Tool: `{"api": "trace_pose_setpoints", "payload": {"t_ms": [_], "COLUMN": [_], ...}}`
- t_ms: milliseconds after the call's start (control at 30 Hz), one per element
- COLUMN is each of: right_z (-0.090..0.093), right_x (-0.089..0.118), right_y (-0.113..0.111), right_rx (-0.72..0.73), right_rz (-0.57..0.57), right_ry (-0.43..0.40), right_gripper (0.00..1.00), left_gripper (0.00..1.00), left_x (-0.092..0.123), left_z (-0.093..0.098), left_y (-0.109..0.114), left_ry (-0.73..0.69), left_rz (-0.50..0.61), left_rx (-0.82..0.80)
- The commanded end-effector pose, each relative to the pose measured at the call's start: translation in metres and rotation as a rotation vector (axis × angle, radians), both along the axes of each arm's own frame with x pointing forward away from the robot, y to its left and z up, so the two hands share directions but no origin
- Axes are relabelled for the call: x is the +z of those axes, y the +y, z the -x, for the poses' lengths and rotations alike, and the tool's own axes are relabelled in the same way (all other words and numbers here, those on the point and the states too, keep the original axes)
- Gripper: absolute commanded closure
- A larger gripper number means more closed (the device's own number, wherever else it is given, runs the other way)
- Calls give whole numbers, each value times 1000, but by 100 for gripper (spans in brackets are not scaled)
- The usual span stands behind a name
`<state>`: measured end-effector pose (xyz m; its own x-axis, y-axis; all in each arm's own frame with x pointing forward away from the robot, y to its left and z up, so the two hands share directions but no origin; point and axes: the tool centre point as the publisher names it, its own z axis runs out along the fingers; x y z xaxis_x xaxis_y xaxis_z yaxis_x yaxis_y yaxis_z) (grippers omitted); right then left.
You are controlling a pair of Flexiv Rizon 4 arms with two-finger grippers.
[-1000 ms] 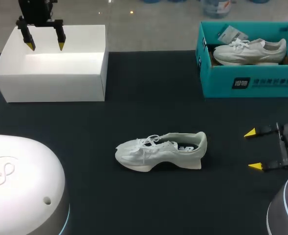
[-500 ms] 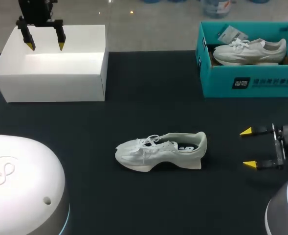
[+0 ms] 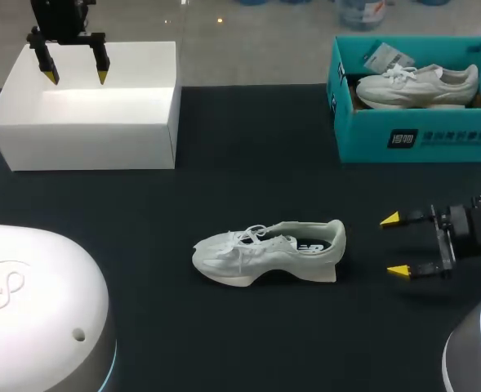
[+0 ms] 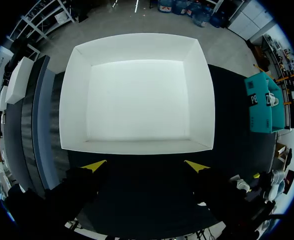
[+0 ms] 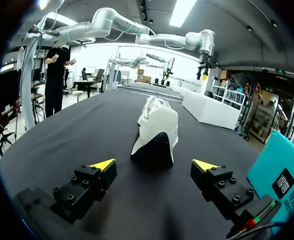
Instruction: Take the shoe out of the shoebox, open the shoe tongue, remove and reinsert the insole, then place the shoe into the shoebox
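Head view: your shoe is out of the box, standing on its sole on the dark table, about mid-table. Its long axis runs left-right across the table, with the toe toward your left side and the heel toward your right. The laces are on top, and the collar is open with a dark insole showing inside.

Your right gripper sits low over the table off the heel end, near the shoe but not touching it. Its fingers are spread wide with nothing between them, and the tips point at the heel. In the right wrist view the shoe is straight ahead of the right gripper, heel facing it and toe pointing away. It is lined up with the gap between the fingers but beyond the tips.

The teal shoebox is at the far right of the table, well apart from the shoe, with a second shoe lying in it.

The white box is at the far left. Your left gripper hangs above it with the tips pointing down and the fingers apart, holding nothing. In the left wrist view the left gripper looks down into the open white box.
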<state>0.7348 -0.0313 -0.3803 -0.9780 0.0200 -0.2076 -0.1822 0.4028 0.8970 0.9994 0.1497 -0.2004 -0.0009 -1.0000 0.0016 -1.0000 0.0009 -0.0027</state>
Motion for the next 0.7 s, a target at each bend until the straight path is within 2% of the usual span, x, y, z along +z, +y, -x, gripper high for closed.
{"api": "trace_pose_setpoints", "payload": {"t_ms": [33,333,700], "right_z": [-8,-11,-8], "right_x": [-9,-10,-6], "right_y": [14,37,55], "right_rx": [9,21,23], "right_rz": [-3,-24,-19], "right_ry": [9,22,42], "right_gripper": [0,0,0], "left_gripper": [0,0,0], "left_x": [0,0,0], "left_z": [-1,-1,-1], "left_y": [0,0,0], "left_ry": [2,2,2], "left_rz": [0,0,0], "left_rx": [0,0,0]}}
